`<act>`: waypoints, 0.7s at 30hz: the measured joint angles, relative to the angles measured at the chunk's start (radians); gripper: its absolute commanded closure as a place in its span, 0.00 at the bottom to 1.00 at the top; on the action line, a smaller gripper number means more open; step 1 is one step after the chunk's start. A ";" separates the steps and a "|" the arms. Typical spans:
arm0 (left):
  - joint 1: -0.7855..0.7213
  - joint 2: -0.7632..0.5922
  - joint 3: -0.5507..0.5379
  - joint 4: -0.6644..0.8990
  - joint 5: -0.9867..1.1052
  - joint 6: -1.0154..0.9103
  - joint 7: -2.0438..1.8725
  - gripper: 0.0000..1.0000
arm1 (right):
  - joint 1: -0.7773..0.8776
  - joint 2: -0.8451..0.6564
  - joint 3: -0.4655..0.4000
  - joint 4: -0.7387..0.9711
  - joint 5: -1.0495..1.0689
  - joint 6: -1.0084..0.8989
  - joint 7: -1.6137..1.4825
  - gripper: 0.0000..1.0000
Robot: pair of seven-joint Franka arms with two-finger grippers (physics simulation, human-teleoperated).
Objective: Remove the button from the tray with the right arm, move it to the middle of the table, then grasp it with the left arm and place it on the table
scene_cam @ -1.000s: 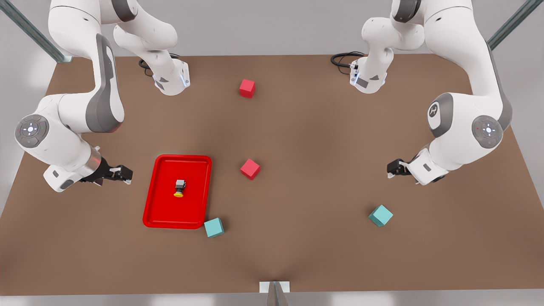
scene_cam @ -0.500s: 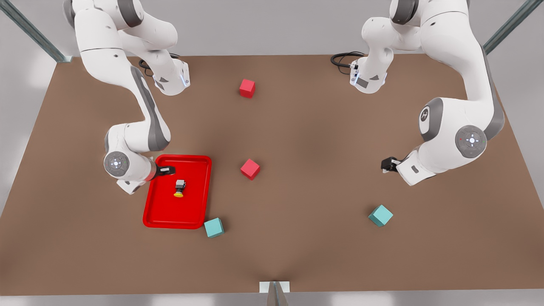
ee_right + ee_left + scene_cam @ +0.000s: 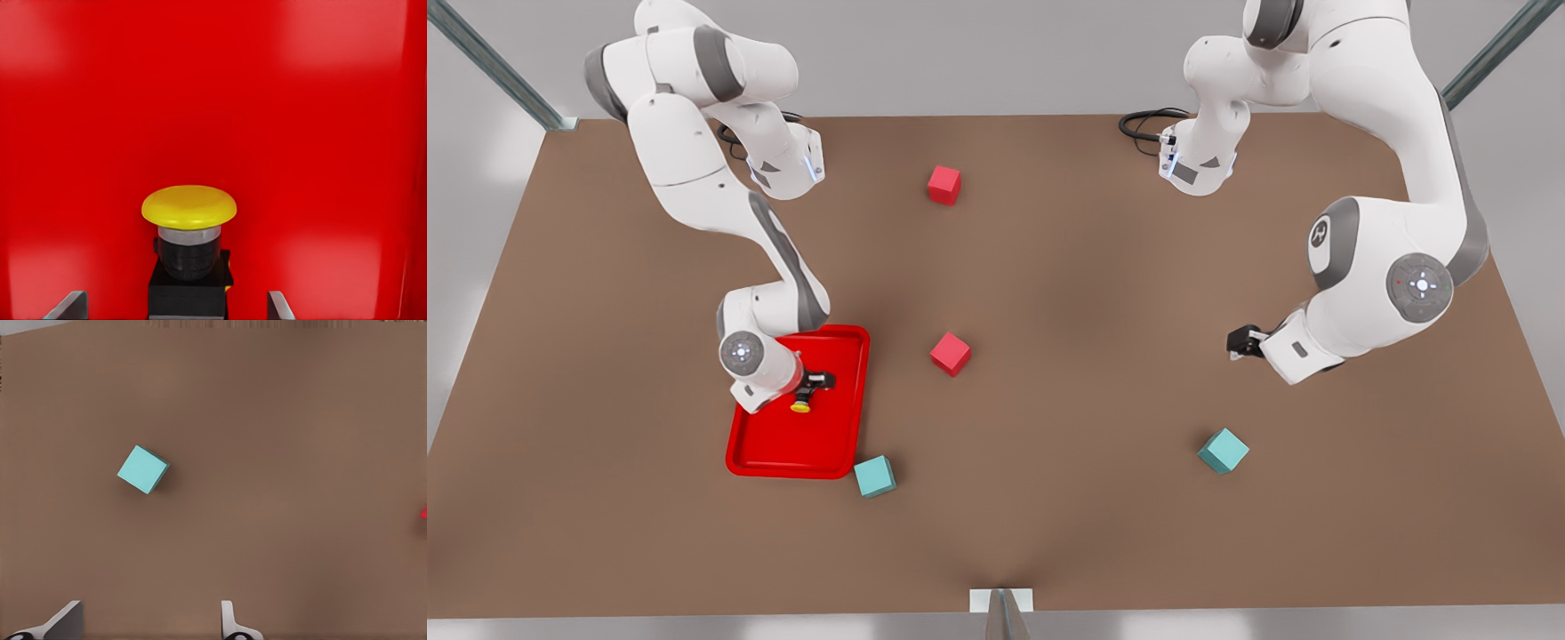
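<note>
The button (image 3: 800, 407) lies on its side in the red tray (image 3: 783, 449), its yellow cap toward the table's near edge. My right gripper (image 3: 815, 382), on the front view's left, hangs over the button's dark base and hides most of it. In the right wrist view the button (image 3: 189, 207) sits on the tray floor (image 3: 300, 100), and the right gripper (image 3: 175, 305) is open with one finger on each side of the base, not touching it. My left gripper (image 3: 1240, 342) waits open above the brown table (image 3: 1067, 498) at the front view's right; its wrist view shows the open left gripper (image 3: 147, 623) over bare table.
A teal cube (image 3: 874, 476) touches the tray's near right corner. One red cube (image 3: 950, 353) sits mid-table, another (image 3: 943, 185) lies farther back. A second teal cube (image 3: 1223, 450) lies near the left gripper, also seen as the teal cube (image 3: 143, 469).
The right arm swung in from outside the tray's left edge, crossed the rim and came down over the button. The left arm shifted only slightly.
</note>
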 measured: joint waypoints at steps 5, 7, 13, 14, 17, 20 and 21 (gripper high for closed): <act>0.000 -0.006 0.001 0.000 0.000 -0.001 0.000 0.00 | 0.005 -0.007 0.000 -0.025 -0.001 0.059 0.035 0.15; 0.000 -0.005 0.001 0.000 0.000 0.000 -0.001 0.00 | 0.002 -0.009 0.000 -0.027 -0.001 0.072 0.047 0.28; 0.000 0.004 0.001 0.000 0.001 0.000 -0.002 0.00 | -0.003 -0.002 0.000 -0.031 -0.001 0.091 0.074 0.39; 0.000 0.005 0.001 0.000 0.002 0.000 -0.002 0.00 | -0.003 -0.002 0.000 -0.033 0.000 0.092 0.077 0.44; 0.000 0.006 0.001 0.000 0.003 0.001 -0.003 0.00 | -0.003 -0.005 0.000 -0.030 0.003 0.095 0.084 0.57; 0.000 0.006 0.001 0.000 0.004 0.001 -0.003 0.00 | -0.002 -0.011 0.001 0.000 0.008 0.091 0.084 0.57; 0.000 0.005 0.002 0.000 0.004 0.000 -0.003 0.00 | 0.000 -0.013 0.002 0.044 0.008 0.075 0.084 0.56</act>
